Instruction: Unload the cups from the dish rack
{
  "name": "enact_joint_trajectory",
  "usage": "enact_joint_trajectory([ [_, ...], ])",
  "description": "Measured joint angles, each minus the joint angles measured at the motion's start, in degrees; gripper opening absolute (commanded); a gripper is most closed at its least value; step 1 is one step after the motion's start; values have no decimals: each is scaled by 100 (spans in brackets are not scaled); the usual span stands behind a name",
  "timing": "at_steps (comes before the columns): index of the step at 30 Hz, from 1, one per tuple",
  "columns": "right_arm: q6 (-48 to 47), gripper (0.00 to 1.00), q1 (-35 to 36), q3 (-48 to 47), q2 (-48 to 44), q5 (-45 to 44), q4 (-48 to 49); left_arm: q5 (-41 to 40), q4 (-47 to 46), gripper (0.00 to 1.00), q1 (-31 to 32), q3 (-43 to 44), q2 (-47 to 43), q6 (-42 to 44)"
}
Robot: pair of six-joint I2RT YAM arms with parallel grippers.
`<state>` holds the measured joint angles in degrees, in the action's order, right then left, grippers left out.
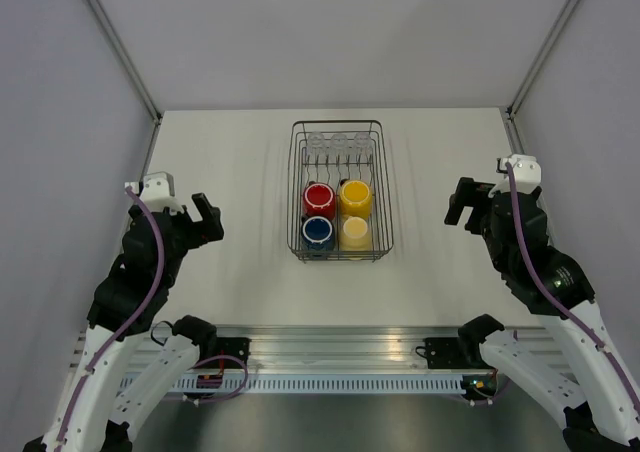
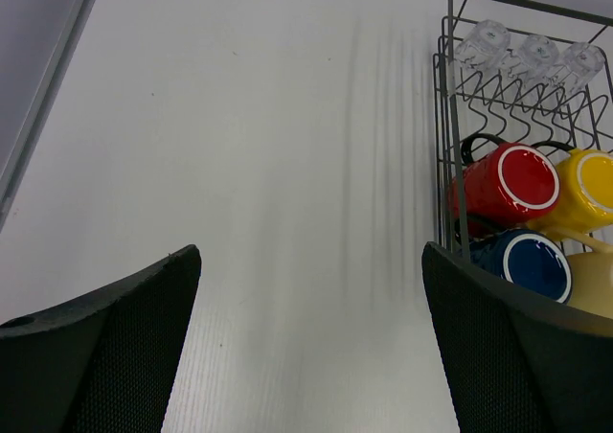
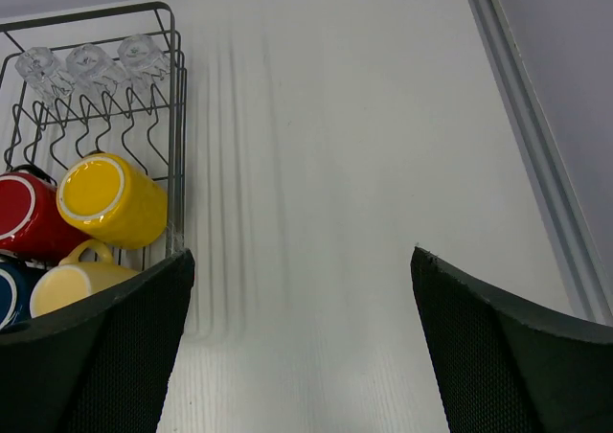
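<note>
The dark wire dish rack (image 1: 384, 187) stands mid-table. Its near half holds four mugs: red (image 1: 318, 199), orange-yellow (image 1: 355, 196), dark blue (image 1: 318, 231) and pale cream-yellow (image 1: 354, 232). Three clear glass tumblers (image 1: 339, 140) sit upside down at its far end, behind the upright tines. My left gripper (image 1: 207, 216) is open and empty, left of the rack. My right gripper (image 1: 462, 202) is open and empty, right of the rack. In the left wrist view the rack (image 2: 446, 146) shows at the right with the red mug (image 2: 508, 182); in the right wrist view the rack (image 3: 178, 117) shows at the left with the orange-yellow mug (image 3: 110, 201).
The white table (image 1: 230, 172) is bounded by grey walls with metal corner posts at the back left (image 1: 120, 47) and back right (image 1: 545, 47). A metal rail (image 1: 340, 347) with the arm bases runs along the near edge.
</note>
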<state>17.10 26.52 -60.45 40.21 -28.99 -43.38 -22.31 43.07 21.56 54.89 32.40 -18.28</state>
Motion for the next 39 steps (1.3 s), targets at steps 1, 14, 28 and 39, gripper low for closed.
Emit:
enact_joint_trajectory([
  [1, -2, 98, 0, 2, 2, 0, 0, 0, 0, 100, 0, 0, -7, 0],
  [14, 28, 98, 0, 142, 234, 887, 393, 190, -52, 100, -46, -22, -22, 2],
  [28, 155, 98, 184, -109, 2496, 2599, 1025, 348, -146, 100, -59, -68, -20, 2],
  [39, -87, 98, 1202, -1086, 4207, 1749, 1008, 470, -157, 100, -59, -92, -13, 2],
])
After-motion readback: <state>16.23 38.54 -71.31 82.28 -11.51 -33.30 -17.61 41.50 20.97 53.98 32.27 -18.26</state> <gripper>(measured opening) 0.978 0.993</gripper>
